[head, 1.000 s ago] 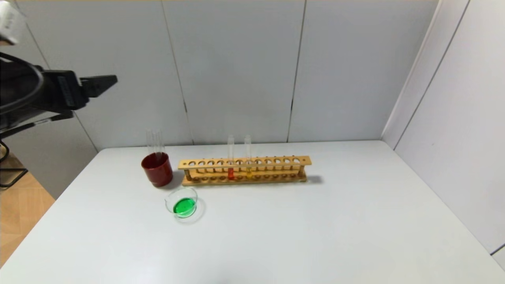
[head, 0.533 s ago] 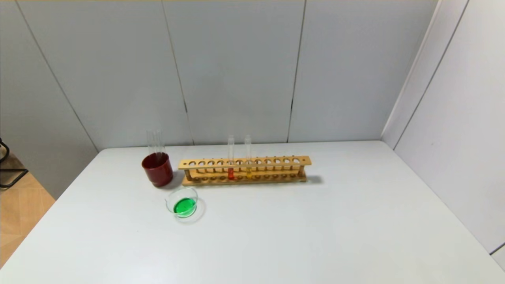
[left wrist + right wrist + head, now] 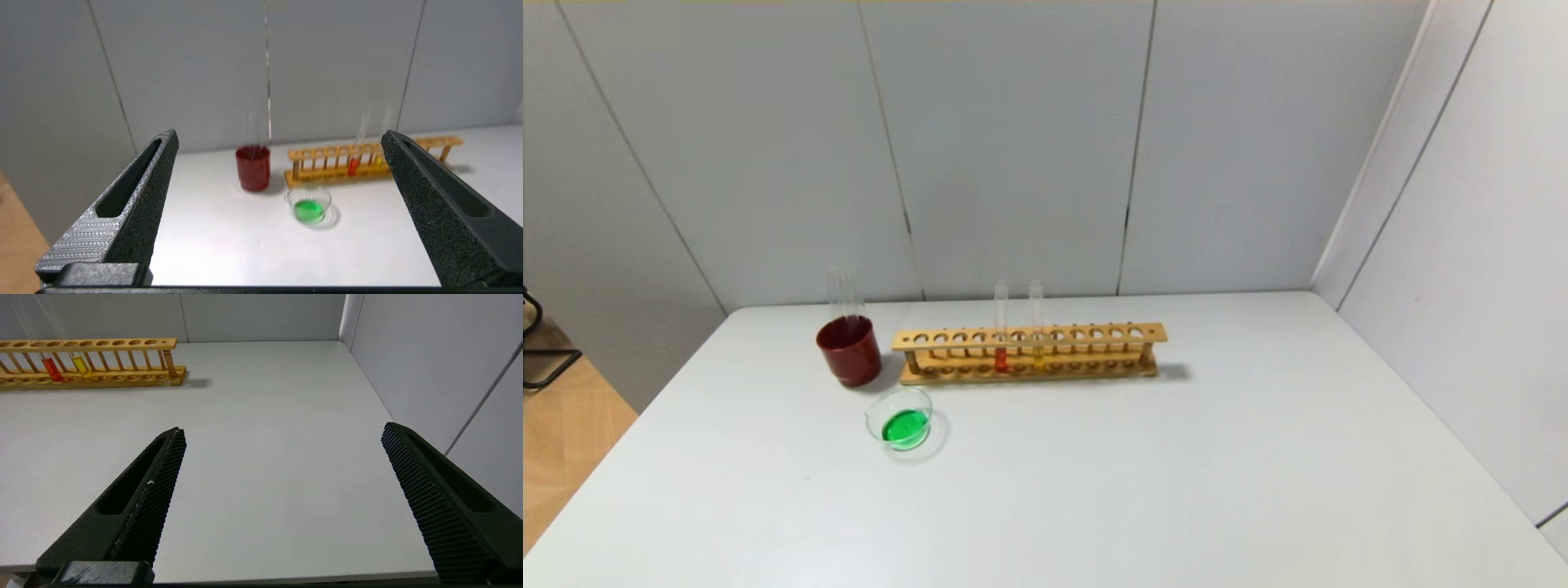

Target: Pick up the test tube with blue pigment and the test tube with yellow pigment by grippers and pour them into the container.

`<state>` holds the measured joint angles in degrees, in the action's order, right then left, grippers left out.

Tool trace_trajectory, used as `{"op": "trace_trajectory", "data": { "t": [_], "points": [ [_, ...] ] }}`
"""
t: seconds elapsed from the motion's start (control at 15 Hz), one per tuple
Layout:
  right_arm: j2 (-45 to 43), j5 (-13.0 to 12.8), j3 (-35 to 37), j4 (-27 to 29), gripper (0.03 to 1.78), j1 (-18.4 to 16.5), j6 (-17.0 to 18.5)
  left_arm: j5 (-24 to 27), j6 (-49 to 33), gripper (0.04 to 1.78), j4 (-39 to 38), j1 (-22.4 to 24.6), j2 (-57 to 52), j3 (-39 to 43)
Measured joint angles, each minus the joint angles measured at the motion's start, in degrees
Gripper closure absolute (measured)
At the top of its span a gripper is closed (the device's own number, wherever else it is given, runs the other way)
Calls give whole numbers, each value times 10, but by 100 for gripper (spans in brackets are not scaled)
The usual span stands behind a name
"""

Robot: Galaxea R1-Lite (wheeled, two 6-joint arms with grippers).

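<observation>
The container (image 3: 905,423), a small clear glass dish, holds bright green liquid and sits in front of the dark red cup (image 3: 849,351); it also shows in the left wrist view (image 3: 308,204). Two empty clear tubes (image 3: 844,294) stand in that cup. No tube with blue liquid is in view. Neither gripper shows in the head view. My left gripper (image 3: 278,134) is open and empty, back from the table's left side, facing the cup and dish. My right gripper (image 3: 282,428) is open and empty above the table's near right part.
A wooden rack (image 3: 1029,353) stands at the back, right of the cup, holding a red-liquid tube (image 3: 1001,358) and a yellow tube (image 3: 1038,356). Wall panels close off the back and right of the white table (image 3: 1143,490). The floor shows past its left edge.
My left arm, seen at the upper left of the head view one second ago, has drawn back out of that view. The objects on the table have not moved.
</observation>
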<state>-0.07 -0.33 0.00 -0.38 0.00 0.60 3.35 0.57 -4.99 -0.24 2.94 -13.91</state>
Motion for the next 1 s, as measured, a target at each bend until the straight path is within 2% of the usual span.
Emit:
{"op": "trace_trajectory", "data": {
  "t": [0.2, 0.27, 0.47, 1.0],
  "points": [
    [0, 0, 0, 0, 6, 0, 0, 7, 17, 7, -62, 3, -23, 110],
    [0, 0, 0, 0, 6, 0, 0, 5, 30, 7, -57, 3, -26, 123],
    [0, 0, 0, 0, 6, 0, 0, -7, 64, 7, 52, 4, -30, 136],
    [0, 0, 0, 0, 6, 0, 0, -18, 17, 7, 51, 4, -31, 139]
  ]
}}
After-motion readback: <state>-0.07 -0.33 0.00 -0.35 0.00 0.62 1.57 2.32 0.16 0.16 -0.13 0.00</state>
